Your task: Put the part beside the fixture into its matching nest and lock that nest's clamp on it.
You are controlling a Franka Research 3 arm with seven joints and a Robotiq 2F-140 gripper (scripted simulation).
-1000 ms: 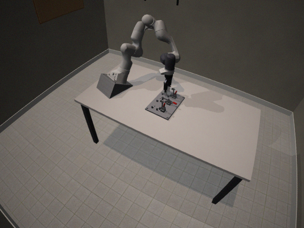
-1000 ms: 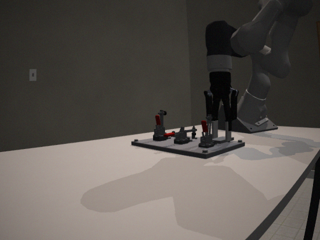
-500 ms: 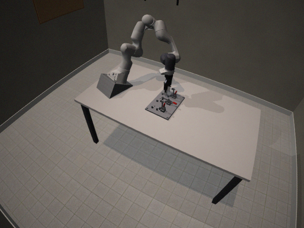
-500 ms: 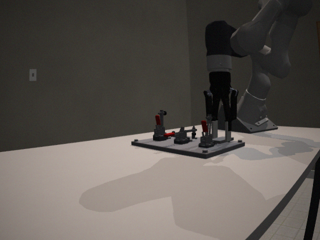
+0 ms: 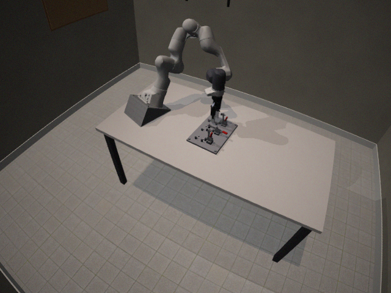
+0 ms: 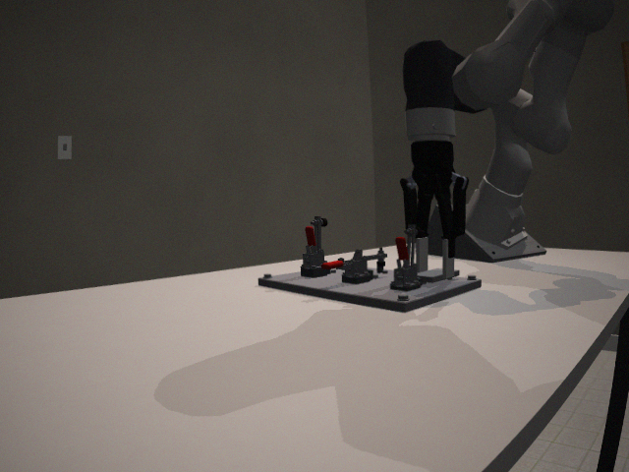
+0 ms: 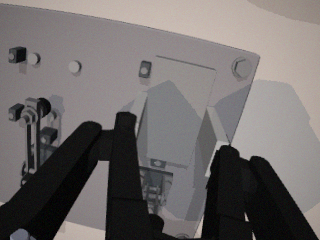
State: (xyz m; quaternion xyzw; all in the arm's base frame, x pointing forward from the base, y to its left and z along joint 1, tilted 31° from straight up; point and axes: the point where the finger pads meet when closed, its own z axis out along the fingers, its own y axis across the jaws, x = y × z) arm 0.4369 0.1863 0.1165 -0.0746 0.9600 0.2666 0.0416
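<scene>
I am seeing a plain pale beige desk (image 5: 268, 163) (image 6: 127, 355) showing darker grey-brown shadow patches, a grey base plate (image 5: 201, 143) (image 6: 330, 292) (image 7: 110, 45) inside its edges, bright red handles (image 5: 224, 132) (image 6: 332, 265), black legs under its corners, and tiles forming a greyish grid.

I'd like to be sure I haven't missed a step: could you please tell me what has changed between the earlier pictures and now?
Nothing has visibly changed. The tool is still down over the flat plate-like part; I cannot tell whether it grips it. The middle clamp's red handle remains down.
</scene>
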